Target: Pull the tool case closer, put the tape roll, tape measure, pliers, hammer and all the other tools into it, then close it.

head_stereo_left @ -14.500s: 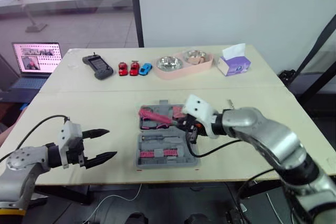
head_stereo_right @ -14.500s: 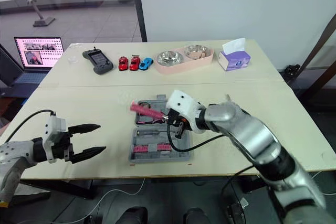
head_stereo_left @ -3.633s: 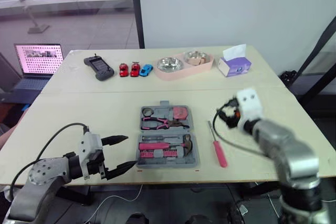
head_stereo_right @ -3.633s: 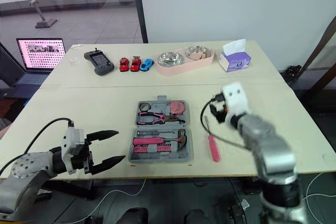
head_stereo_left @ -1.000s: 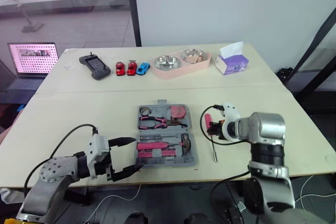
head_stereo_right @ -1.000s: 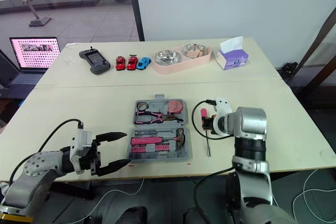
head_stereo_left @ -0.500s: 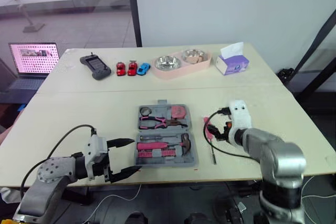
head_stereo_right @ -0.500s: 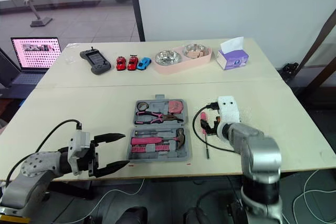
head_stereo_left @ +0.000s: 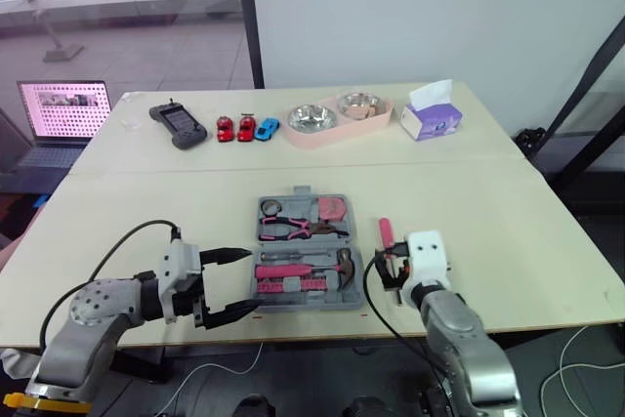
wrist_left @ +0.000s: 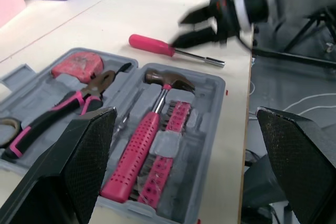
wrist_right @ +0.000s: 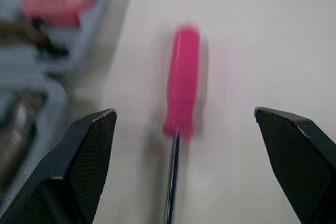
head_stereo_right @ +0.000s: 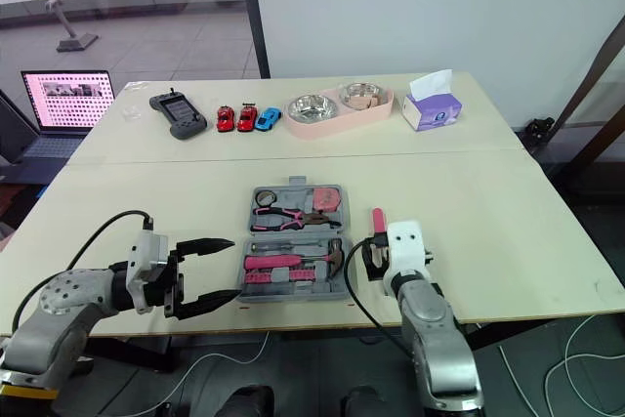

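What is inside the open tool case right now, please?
The tool case holds pliers, tape measure, tape roll, hammer and a pink row of bits; anything beneath them is hidden.

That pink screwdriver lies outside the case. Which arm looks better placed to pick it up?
The right tool, probably: it hangs open over the screwdriver, a finger to each side of it. The left tool, also open, sits at the tool case's other side, so the case lies between.
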